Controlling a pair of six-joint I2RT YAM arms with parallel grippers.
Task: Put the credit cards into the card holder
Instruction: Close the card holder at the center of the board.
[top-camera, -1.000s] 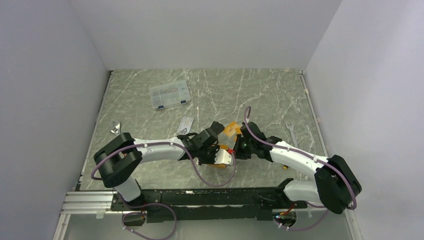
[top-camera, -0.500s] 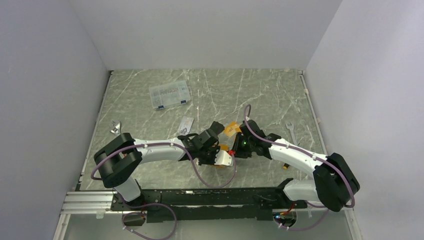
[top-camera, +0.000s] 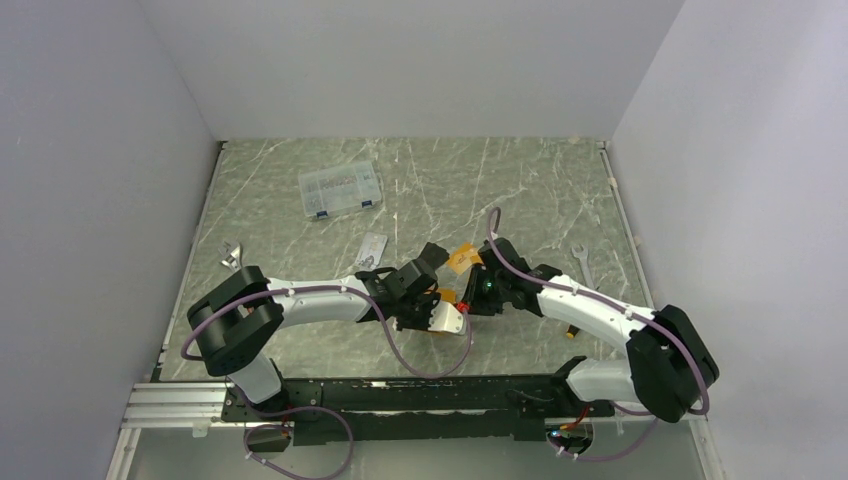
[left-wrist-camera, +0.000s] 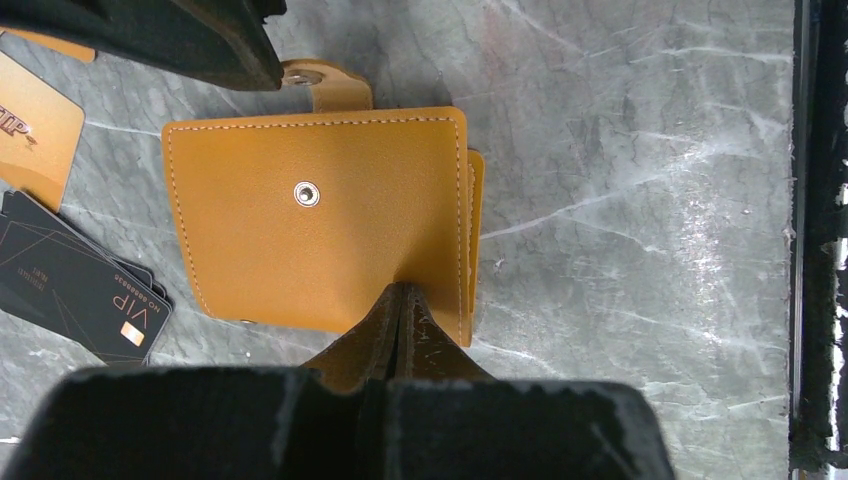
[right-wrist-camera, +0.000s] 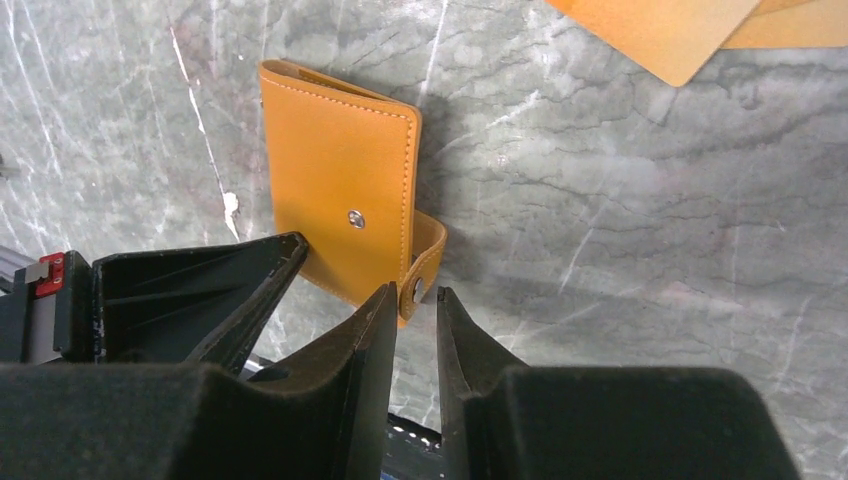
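Smooth orange leather card holder (left-wrist-camera: 320, 215) with white stitching, folded shut near the middle of the veined grey-green marble tabletop's (left-wrist-camera: 620, 200) near edge. Left gripper (left-wrist-camera: 400, 300) presses down on top of it. Right gripper (right-wrist-camera: 413, 305) stands slightly parted around the snap tab (right-wrist-camera: 430, 245). Glossy black credit cards (left-wrist-camera: 75, 285) lie beside. The right wrist has edged leftward since a second ago.

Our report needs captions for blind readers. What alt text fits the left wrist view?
The left gripper, shut, presses down on top of the closed orange card holder lying on the marble table. Black credit cards lie beside it.
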